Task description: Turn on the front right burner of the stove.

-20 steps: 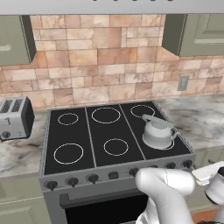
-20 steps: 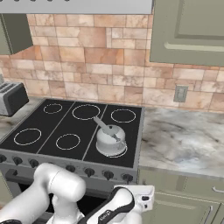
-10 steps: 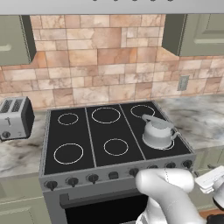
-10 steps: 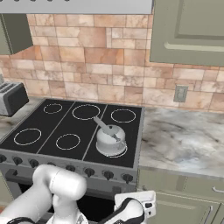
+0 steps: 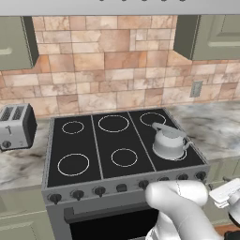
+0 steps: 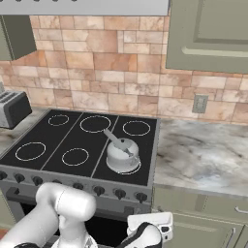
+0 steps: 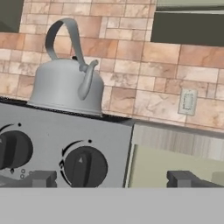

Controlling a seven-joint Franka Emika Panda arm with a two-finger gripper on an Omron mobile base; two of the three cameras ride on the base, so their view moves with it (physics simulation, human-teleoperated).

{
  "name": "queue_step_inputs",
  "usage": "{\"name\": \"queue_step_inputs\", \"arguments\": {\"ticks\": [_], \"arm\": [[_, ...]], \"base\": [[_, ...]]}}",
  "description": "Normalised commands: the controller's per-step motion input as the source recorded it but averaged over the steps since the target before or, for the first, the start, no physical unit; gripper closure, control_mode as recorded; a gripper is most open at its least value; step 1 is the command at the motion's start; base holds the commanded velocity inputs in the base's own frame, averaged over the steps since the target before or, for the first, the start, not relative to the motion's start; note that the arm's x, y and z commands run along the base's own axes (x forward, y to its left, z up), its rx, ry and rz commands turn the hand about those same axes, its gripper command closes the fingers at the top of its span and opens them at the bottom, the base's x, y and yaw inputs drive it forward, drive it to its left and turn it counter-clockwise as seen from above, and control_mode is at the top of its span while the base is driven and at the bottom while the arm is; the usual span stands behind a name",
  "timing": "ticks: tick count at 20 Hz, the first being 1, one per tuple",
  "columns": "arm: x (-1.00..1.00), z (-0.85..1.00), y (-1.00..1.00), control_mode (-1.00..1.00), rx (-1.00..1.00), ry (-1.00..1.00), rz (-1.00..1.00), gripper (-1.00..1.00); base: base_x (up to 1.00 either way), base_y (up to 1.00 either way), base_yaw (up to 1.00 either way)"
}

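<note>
Two dark fingertips (image 7: 41,178) rise at the bottom of my hand view, set wide apart with nothing between them, so I read the gripper (image 7: 111,179) as spread and empty. One tip sits just below and left of the rightmost knob (image 7: 84,167); the other hangs off past the stove's edge, in front of the green cabinet (image 7: 175,162). No finger touches the knob yet.

That knob is dark and round, with its small pointer mark standing near upright, which I take for the off position. A second knob (image 7: 13,149) shows at the left edge of the same panel. Above the panel sits the grey kettle (image 7: 68,83), handle arched up, spout toward me.

From the base cameras, the kettle (image 5: 168,143) stands on the front right burner (image 5: 180,155), whose white ring peeks out just under the kettle's base at the right front corner of the stove (image 5: 51,140). I see no red tint on that ring, so I judge the burner unlit. The hand is low, in front of the oven and to its right, at the lower edge of the right base view.

As I judge it, the approach is mostly done and the real work is left: shift the hand so the knob falls between the fingers, close on it, and twist. A toaster (image 5: 16,126) stands well apart on the left counter.
</note>
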Motion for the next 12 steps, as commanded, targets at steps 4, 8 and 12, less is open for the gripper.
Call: {"name": "queue_step_inputs", "arguments": {"ticks": [4,8,12], "arm": [[0.01,0.0,0.21,-1.0,0.02,-0.02,-0.1,-1.0],[0.0,0.0,0.27,-1.0,0.02,-0.03,-0.09,-1.0],[0.0,0.02,0.19,-1.0,0.02,0.0,-0.05,-1.0]], "base": [[0.0,0.0,0.0],[0.0,0.0,0.0],[0.0,0.0,0.0]]}}
